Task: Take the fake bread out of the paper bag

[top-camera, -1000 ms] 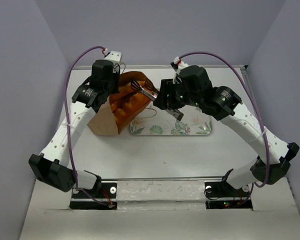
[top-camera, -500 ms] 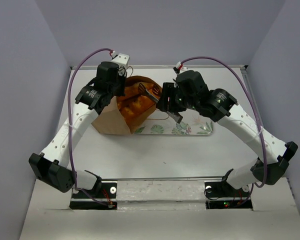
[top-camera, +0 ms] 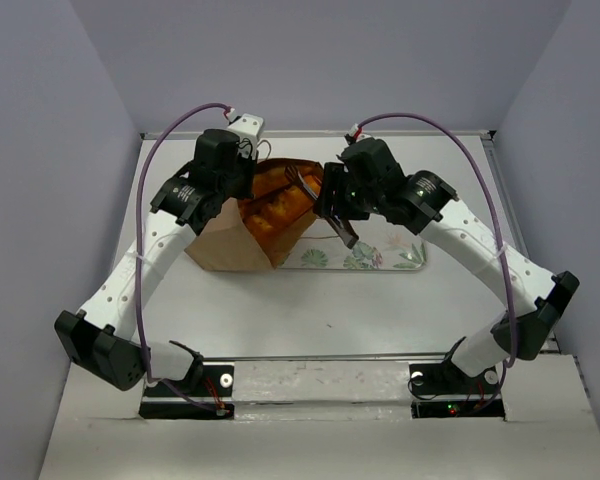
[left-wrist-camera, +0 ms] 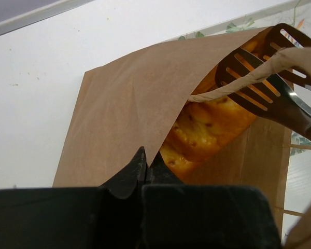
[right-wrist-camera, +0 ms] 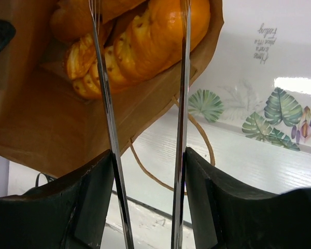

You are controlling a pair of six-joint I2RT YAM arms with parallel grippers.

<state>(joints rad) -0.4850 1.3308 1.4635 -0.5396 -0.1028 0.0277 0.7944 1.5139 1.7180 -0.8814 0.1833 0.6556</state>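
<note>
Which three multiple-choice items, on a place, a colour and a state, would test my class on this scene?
1. Where is the fake bread? A. inside the paper bag B. on the tray C. on the table
2. What colour is the paper bag? A. white B. brown C. green
3. How is the left gripper? A. wide open B. shut on the bag's edge C. shut on the tongs
Answers: 1 A, the orange loaves lie within the bag's walls; 2 B, it is kraft brown in every view; 3 B, it pinches the paper edge.
</note>
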